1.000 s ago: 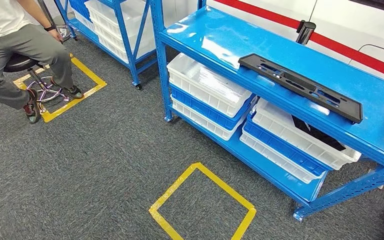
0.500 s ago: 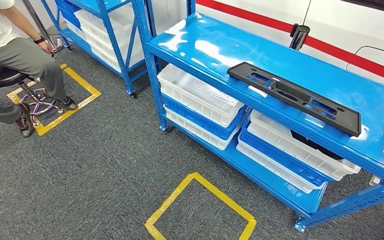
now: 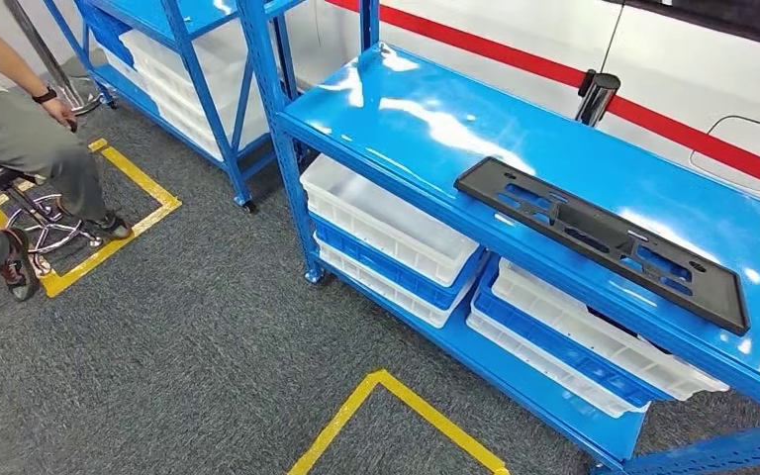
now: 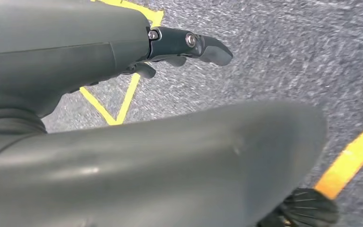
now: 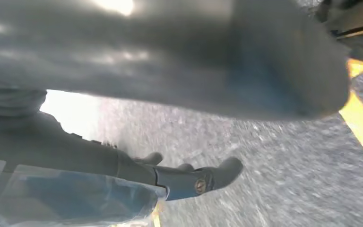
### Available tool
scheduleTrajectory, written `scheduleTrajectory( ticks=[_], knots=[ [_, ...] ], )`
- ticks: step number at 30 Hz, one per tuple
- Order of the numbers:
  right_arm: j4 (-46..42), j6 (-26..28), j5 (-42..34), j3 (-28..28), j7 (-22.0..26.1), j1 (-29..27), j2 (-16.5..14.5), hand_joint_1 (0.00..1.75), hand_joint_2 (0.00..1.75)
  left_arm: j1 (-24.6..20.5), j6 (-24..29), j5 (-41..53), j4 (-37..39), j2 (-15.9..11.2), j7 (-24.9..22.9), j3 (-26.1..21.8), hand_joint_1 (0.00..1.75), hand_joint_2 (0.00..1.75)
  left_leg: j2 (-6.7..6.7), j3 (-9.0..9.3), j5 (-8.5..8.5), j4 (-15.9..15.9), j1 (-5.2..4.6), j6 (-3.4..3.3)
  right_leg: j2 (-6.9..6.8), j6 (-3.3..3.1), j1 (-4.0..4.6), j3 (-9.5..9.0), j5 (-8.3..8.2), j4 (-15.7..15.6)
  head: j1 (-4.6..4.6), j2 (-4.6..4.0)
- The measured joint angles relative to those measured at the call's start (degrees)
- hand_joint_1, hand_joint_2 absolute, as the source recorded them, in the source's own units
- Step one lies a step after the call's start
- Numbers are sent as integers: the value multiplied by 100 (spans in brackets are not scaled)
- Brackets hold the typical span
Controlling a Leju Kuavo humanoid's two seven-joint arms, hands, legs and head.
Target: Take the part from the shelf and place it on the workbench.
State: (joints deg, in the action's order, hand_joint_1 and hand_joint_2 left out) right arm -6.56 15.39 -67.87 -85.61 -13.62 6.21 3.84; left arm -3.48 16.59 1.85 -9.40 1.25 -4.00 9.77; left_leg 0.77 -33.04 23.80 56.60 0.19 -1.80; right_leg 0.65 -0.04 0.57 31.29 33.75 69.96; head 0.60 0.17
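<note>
The blue shelf (image 3: 435, 109) fills the right and far side of the scene over grey carpet (image 3: 158, 366). On its top level lies the black part (image 3: 604, 237), flat, its long axis running from far-left to near-right. Both arms hang low over the floor, so the part lies up and forward of them, probably nearer the right. The left robot hand (image 4: 184, 47) and the right robot hand (image 5: 189, 179) hold nothing, fingers apart. Yellow floor tape (image 3: 396, 406) marks a square nearby.
</note>
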Motion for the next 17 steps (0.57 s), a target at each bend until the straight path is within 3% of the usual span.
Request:
scheduleTrajectory(
  ticks=[2,3,4,7,8,9,12,15,17],
  knots=[
    [0,2,-2,0,0,1,10,0,0,-2,1,5,0,14,1,0,0,0,19,169,141,-5,2,78,-17,-108,56,330,343,100,-17,0],
    [0,2,-2,0,0,-2,16,0,0,-1,1,5,0,22,1,1,0,0,28,266,215,-5,-3,77,-17,-143,86,396,370,-52,-18,0],
    [0,2,-1,0,0,-4,23,0,0,1,1,6,0,28,2,2,0,0,31,363,288,-6,-6,69,-17,-142,112,405,231,-321,-19,0],
    [0,1,18,0,1,-22,45,0,0,-8,-4,9,6,44,-2,2,0,0,35,552,492,-6,-16,71,-38,-81,157,310,-656,-1196,-10,0],
    [-1,-2,28,0,1,-23,37,0,0,-18,-5,10,8,37,-8,2,0,0,38,576,548,-5,-23,73,-46,-93,142,266,-851,-1331,-7,0],
    [-1,-4,39,0,1,-21,26,0,0,-23,-4,11,9,27,-15,2,0,0,37,610,593,2,-34,65,-50,-91,115,234,-924,-1375,-3,0],
    [-2,-9,44,0,0,-15,3,0,0,-12,2,13,10,13,-29,3,0,0,12,663,615,-28,-39,-94,-29,-22,78,114,-995,-1449,35,0],
    [-2,-9,4,0,-4,-8,4,0,0,-27,2,19,9,12,-34,4,0,0,-18,742,670,-92,-42,-269,-13,-94,106,53,-942,-1469,50,0],
    [-2,-10,-17,0,-10,-7,2,0,0,-32,2,23,9,9,-38,3,0,0,-33,762,699,-99,-46,-305,-10,-118,106,41,-926,-1470,49,0]
  ],
)
